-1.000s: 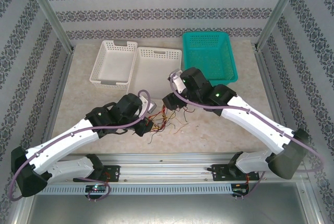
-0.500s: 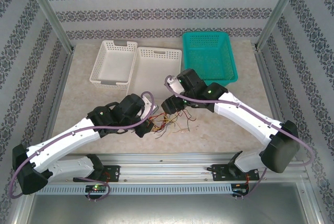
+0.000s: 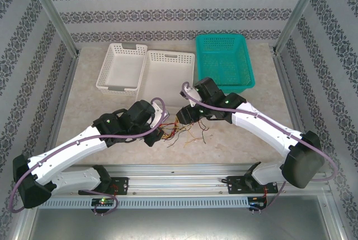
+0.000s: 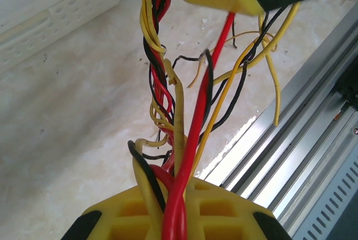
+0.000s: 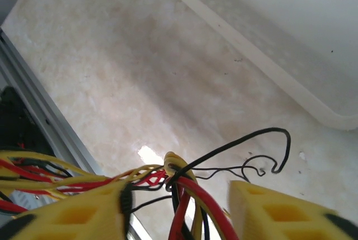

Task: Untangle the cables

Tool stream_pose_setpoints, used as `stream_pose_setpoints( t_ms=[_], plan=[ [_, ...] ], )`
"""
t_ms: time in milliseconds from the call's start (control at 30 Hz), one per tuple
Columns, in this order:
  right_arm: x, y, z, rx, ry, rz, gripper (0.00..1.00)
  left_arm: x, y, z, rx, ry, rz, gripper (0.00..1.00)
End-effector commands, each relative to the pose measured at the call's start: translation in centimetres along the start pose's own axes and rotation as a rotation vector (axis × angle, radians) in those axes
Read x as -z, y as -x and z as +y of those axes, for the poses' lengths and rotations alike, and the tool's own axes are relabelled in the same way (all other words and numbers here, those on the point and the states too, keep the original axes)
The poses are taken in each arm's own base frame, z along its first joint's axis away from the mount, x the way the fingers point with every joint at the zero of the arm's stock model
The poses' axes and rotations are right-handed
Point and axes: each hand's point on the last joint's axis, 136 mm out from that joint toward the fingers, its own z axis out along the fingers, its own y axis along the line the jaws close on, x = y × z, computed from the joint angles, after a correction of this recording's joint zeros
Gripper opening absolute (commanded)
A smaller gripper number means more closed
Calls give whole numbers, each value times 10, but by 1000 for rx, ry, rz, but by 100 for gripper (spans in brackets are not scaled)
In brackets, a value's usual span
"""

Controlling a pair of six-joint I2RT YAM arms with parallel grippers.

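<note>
The cables (image 3: 182, 133) are a tangled bunch of thin yellow, red and black wires, hanging between my two grippers above the table's front middle. My left gripper (image 3: 158, 135) holds one end. In the left wrist view its yellow fingers (image 4: 128, 217) are shut on red, black and yellow cables (image 4: 184, 111) that twist upward. My right gripper (image 3: 184, 115) sits at the bunch's upper end. In the right wrist view its gripper (image 5: 179, 212) stands open, with the cables (image 5: 193, 189) running through the gap and daylight beside each pad. A black strand loops off to the right.
Two white baskets (image 3: 120, 66) (image 3: 168, 75) and a teal basket (image 3: 224, 58) line the back of the table. An aluminium rail (image 3: 179, 173) runs along the near edge, close under the hanging wire ends (image 4: 275, 100).
My right gripper has come down onto the bunch, and its jaws have narrowed around the cables. The left gripper has kept its hold and barely moved.
</note>
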Motion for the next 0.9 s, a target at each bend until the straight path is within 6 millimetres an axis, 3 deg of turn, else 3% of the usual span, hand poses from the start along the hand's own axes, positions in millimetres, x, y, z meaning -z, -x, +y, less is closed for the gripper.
stream_pose_setpoints(
  t_ms=[0,167,267,500,600,733,867],
  plan=[
    [4,5,0,-9,7,-33,36,10,10,-6,-37,-6,-36,0],
    [11,3,-7,-21,-17,-50,8,18,12,2,-31,37,-85,0],
    [18,2,-17,-46,-44,-84,0,22,15,7,-12,61,-129,0],
    [52,2,-52,-161,-129,-248,0,49,24,21,78,102,-366,0],
    [69,-2,-70,-228,-170,-316,0,61,23,36,156,155,-461,0],
    [91,-10,-92,-312,-229,-404,0,72,13,63,304,246,-573,0],
    [103,-20,-105,-385,-236,-467,0,70,-1,75,443,245,-645,0]
  ],
)
